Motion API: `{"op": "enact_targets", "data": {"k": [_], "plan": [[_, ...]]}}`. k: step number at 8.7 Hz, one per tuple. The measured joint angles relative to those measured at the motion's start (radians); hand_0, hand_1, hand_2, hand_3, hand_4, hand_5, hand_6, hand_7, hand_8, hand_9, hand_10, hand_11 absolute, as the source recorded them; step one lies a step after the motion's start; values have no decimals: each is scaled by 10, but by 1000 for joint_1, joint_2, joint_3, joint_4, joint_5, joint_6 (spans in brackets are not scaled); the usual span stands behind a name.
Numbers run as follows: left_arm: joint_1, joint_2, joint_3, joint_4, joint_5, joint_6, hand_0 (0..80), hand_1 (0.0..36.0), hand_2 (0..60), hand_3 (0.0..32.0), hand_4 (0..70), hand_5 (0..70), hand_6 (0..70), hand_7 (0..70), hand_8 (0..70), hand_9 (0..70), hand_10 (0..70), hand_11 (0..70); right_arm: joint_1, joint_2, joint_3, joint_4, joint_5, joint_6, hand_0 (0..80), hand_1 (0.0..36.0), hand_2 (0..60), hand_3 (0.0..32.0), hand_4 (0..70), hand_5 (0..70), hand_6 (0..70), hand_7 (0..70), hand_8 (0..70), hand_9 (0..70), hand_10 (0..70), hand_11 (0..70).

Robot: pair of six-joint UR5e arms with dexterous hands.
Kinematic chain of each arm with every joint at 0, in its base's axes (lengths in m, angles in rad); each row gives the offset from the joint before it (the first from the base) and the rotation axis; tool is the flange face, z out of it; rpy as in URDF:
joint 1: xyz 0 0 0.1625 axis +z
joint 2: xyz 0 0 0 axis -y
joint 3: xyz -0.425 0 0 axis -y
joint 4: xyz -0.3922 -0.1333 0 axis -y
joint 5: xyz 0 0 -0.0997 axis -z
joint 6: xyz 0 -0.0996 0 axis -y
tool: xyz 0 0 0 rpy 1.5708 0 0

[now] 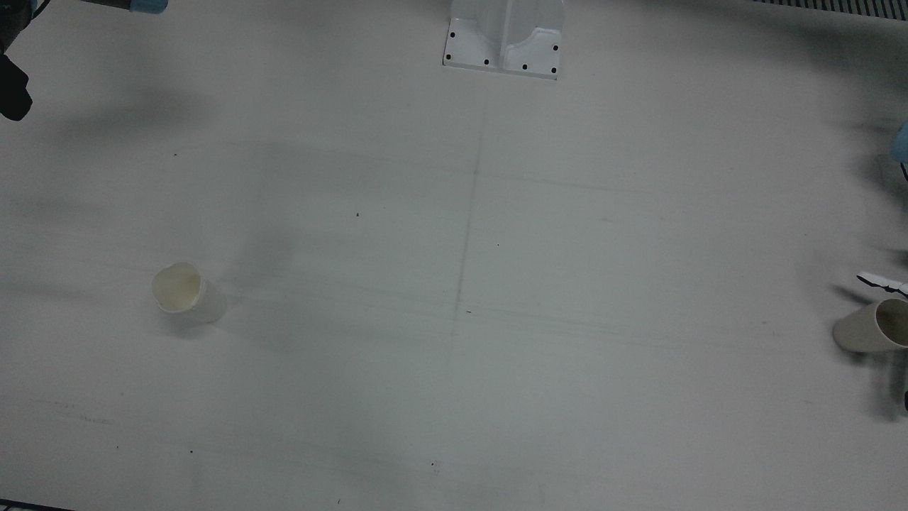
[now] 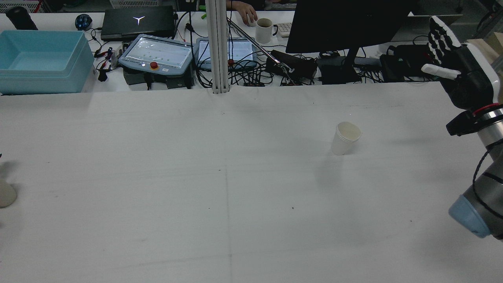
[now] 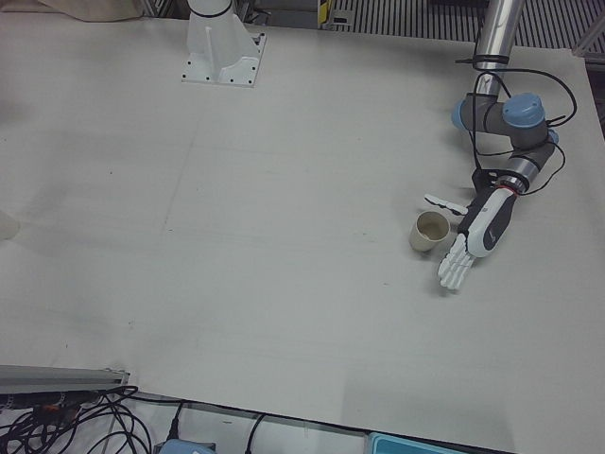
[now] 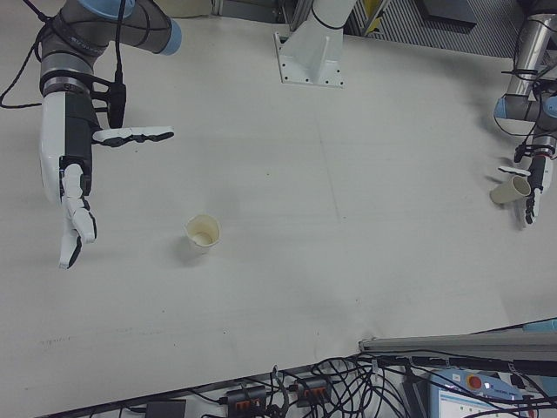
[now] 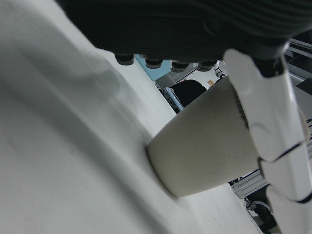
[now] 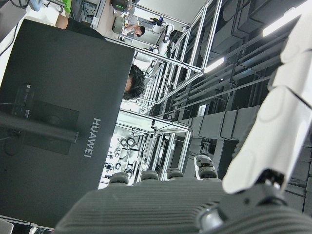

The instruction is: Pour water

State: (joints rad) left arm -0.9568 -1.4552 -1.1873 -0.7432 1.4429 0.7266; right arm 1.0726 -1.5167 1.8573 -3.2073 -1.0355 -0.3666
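At the upper left of my rear view sits a light blue plastic bin (image 2: pixel 39 63). Right of it lie a closed black laptop (image 2: pixel 137 22) and two grey control pendants (image 2: pixel 157 57). A white ceramic mug (image 2: pixel 264 30) stands top centre, beside a large black monitor (image 2: pixel 346 25).

The beige paper cup (image 1: pixel 871 326) ran off the front view's right edge, and only its base showed at the rear view's left edge. Whether either cup held water could not be told. The left hand (image 3: pixel 477 232) was almost wholly outside both those views.
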Motion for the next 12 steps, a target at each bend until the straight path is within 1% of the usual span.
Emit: {"op": "enact_targets", "data": {"k": [2,3,4,5,6,7,8,9,10,11,12], "plan": [[3,-2,0,3,-3,-1,475,164,60,52,0,59,0,11,0,0,0,7,1,0,0,0,0,0,463,128,53,58,0,108,0,33,0,0,0,0],[3,-3,0,5,-4,-1,474,165,80,18,0,106,0,9,0,0,0,10,1,0,0,0,0,0,462,128,53,58,0,109,0,34,0,0,0,0],[4,-3,0,8,-4,-2,476,180,166,0,52,209,0,8,0,0,5,24,1,0,-1,0,0,0,462,126,52,58,0,110,0,33,0,0,0,0],[4,-3,-1,14,-4,-2,470,188,270,0,177,296,0,6,0,0,15,35,2,0,-1,0,0,0,461,127,52,62,0,108,0,32,0,0,0,0],[4,-4,-3,21,-3,-3,467,194,365,0,286,373,2,27,0,0,22,43,3,0,-1,0,0,0,461,125,50,60,0,109,0,34,0,0,0,0],[4,-4,-6,29,-3,-5,460,181,406,0,369,536,49,127,1,11,36,59,3,0,-2,0,0,0,461,126,52,62,0,110,0,34,0,0,0,0],[4,-4,-10,37,-4,-7,456,173,442,0,406,683,111,250,12,41,54,84,3,0,-2,0,0,0,461,125,52,60,0,112,0,34,0,0,0,0],[3,-4,-13,44,-4,-10,458,182,516,0,439,700,153,328,36,95,67,102,3,0,-2,0,0,0,462,127,53,60,0,115,0,36,0,0,0,0],[3,-4,-15,48,-4,-15,455,187,559,0,459,700,173,364,55,123,74,112,3,0,-3,0,0,0,461,126,52,58,0,116,0,36,0,0,0,0],[3,-4,-18,55,-4,-22,448,187,595,0,460,700,203,410,84,164,84,127,3,0,-3,0,0,0,462,128,56,58,0,117,0,35,0,0,0,0],[2,-4,-20,61,-4,-30,446,184,600,0,466,700,238,441,107,194,102,153,4,0,-2,0,0,0,462,128,55,60,0,116,0,35,0,0,0,0]]}}
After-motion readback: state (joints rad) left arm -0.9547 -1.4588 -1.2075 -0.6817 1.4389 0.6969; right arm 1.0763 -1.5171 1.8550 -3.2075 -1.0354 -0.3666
